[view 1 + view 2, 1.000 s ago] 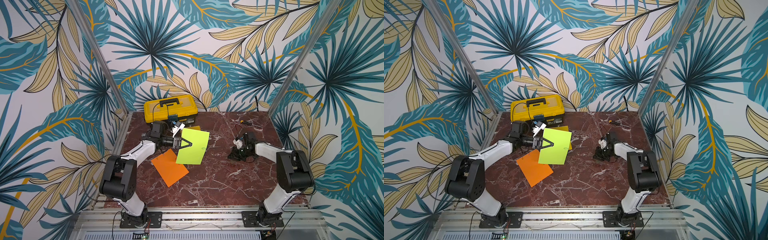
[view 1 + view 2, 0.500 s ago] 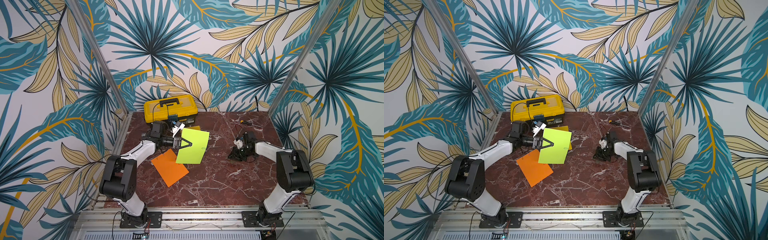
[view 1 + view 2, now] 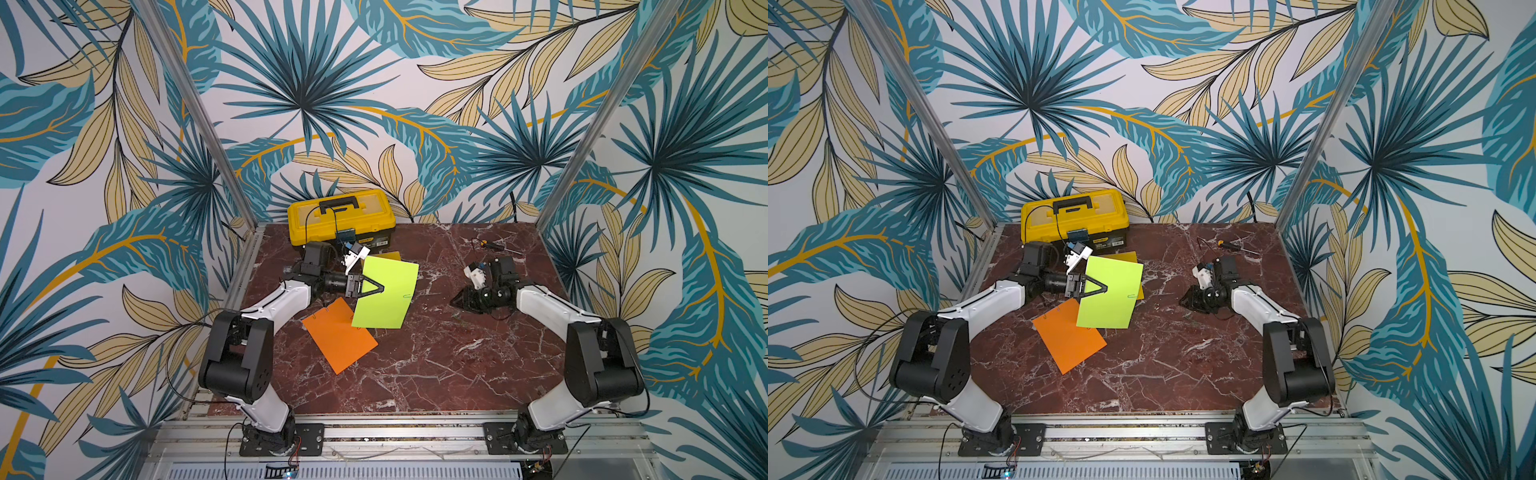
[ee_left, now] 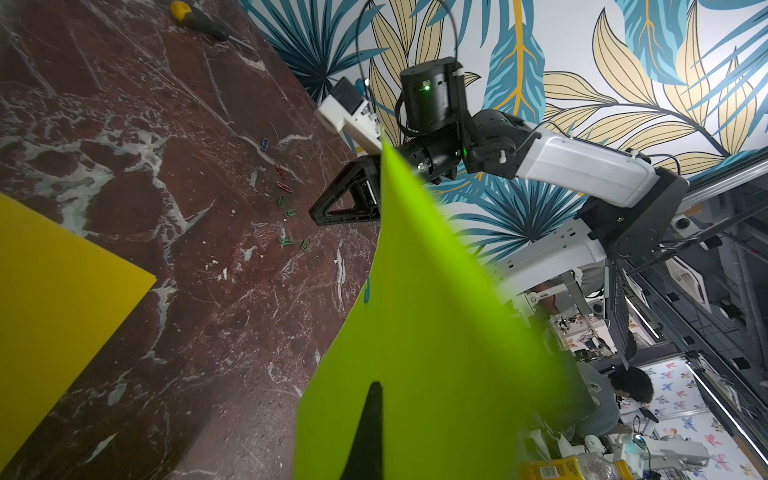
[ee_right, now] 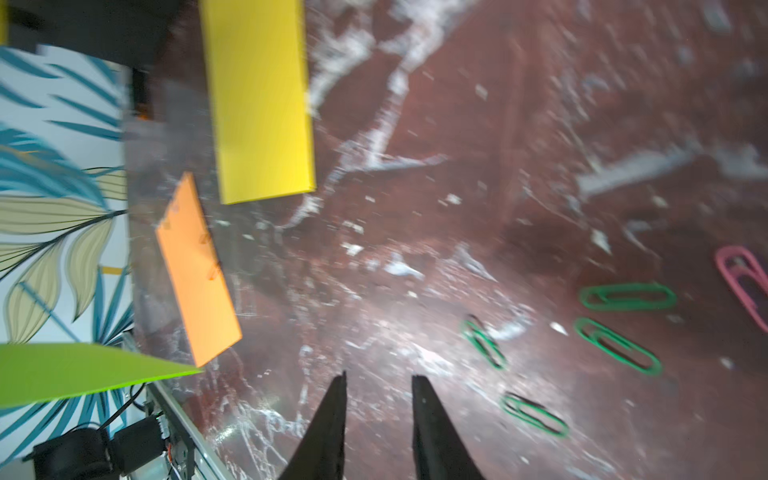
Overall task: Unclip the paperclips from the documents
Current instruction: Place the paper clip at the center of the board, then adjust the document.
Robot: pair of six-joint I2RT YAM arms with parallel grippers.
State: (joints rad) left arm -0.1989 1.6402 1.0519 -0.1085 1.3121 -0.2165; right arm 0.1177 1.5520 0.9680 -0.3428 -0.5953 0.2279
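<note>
My left gripper (image 3: pixel 379 286) is shut on the near edge of the lime green document (image 3: pixel 388 297), holding it tilted up off the table. One dark finger (image 4: pixel 370 428) lies against the sheet; the other is hidden behind it. A blue paperclip (image 4: pixel 366 289) sits on the sheet's edge. The orange document (image 3: pixel 338 338) lies flat below it. The yellow document (image 3: pixel 392 254) is mostly covered. My right gripper (image 5: pixel 379 377) is open and holds nothing, low over the table beside several loose green paperclips (image 5: pixel 617 347) and a pink one (image 5: pixel 744 274).
A yellow-and-black toolbox (image 3: pixel 340 216) stands at the back left, right behind my left wrist. A small yellow-handled screwdriver (image 3: pixel 492 245) lies at the back right. Bare marble table (image 3: pixel 436 365) stretches toward the front rail.
My right gripper's jaws have parted from shut to open, low over the loose clips. The left arm and the lime sheet have not moved.
</note>
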